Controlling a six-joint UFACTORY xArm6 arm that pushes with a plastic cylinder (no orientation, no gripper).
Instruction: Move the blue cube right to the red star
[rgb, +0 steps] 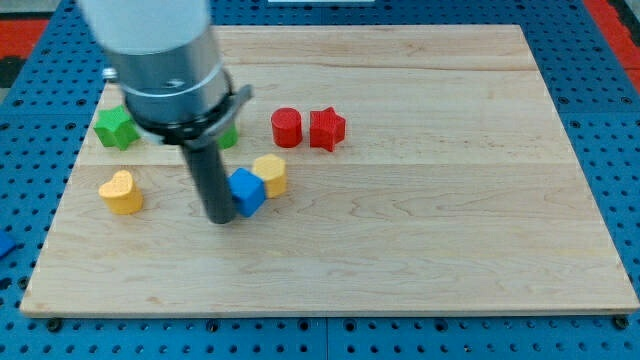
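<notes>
We see the blue cube (246, 191) left of centre on the wooden board (450, 200), a little below the middle height of the frame. Our rod comes down from the upper left, and my tip (220, 217) sits against the cube's left side, touching or just short of touching; the blur there keeps us from telling which. The tool has no jaws to spread or close, being only a straight dark rod under a grey cylindrical body. Just to the upper right of the cube, touching it or nearly so, stands a yellow block (271, 174) with a flat-sided, hexagonal form. Farther up and to the right lies the red star (327, 129), well apart from the cube, with a red cylinder (286, 127) just beside it on its left, the two almost in contact. Behind our rod, at the upper left, a green block (229, 137) peeks out, mostly hidden, so we cannot make out its shape. Farther left is a green star (116, 127), near the board's left edge, and below it a yellow heart (121, 192), level with the cube. Around the board runs a blue perforated table (30, 130).
</notes>
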